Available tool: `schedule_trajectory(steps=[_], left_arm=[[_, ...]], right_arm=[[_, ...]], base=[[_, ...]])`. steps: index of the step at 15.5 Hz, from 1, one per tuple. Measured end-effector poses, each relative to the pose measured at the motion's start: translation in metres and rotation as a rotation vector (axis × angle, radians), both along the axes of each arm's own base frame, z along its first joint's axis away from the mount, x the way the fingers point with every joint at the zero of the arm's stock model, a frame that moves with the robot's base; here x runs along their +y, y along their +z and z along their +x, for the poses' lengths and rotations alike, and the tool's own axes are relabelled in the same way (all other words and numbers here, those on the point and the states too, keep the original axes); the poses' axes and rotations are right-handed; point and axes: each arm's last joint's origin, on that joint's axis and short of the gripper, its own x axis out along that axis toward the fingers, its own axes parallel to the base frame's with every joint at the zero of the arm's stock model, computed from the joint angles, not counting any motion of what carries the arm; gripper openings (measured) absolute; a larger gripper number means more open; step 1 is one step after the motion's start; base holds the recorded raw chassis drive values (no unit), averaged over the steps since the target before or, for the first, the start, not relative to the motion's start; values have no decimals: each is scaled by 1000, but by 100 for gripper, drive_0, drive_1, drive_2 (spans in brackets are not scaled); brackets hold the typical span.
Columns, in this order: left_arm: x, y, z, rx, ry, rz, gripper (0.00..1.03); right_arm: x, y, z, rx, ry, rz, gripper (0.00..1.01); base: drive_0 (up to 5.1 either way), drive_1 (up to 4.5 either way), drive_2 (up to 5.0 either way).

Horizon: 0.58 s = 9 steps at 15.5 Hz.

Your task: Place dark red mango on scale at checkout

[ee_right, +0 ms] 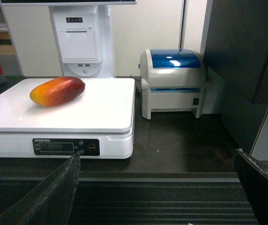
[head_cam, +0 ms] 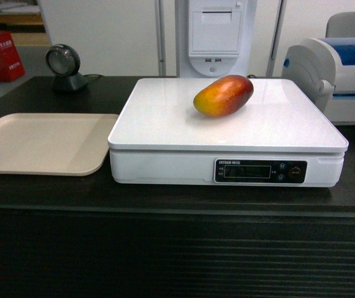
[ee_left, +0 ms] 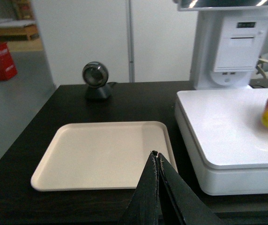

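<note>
Dark red mango [head_cam: 223,95] lies on the scale [head_cam: 165,118] atop the checkout [head_cam: 177,248]; my left gripper [ee_left: 155,155] is pinched together, my right gripper [ee_right: 157,164] spread wide, empty.

A beige tray [ee_left: 101,152] lies flat just beyond the left hand's closed tips — behind it stands a round black scanner [ee_left: 95,79], and a red box [ee_left: 0,60] sits far left. Ahead of the right hand: a blue-lidded printer [ee_right: 174,82] — beside a white terminal post [ee_right: 80,40].
</note>
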Motion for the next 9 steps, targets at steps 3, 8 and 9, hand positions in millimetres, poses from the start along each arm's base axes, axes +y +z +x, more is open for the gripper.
schedule_trajectory(steps=[3, 8, 9], left_arm=[[0, -14, -16, -6, 9, -1, 2], [0, -31, -38, -5, 9, -1, 2], [0, -34, -41, 0, 9, -1, 2]], right_arm=[[0, 0, 0, 0, 0, 0, 98], [0, 0, 0, 0, 0, 0, 98], [0, 0, 0, 0, 0, 0, 98]], base=[[0, 0, 0], [0, 0, 0], [0, 0, 0]])
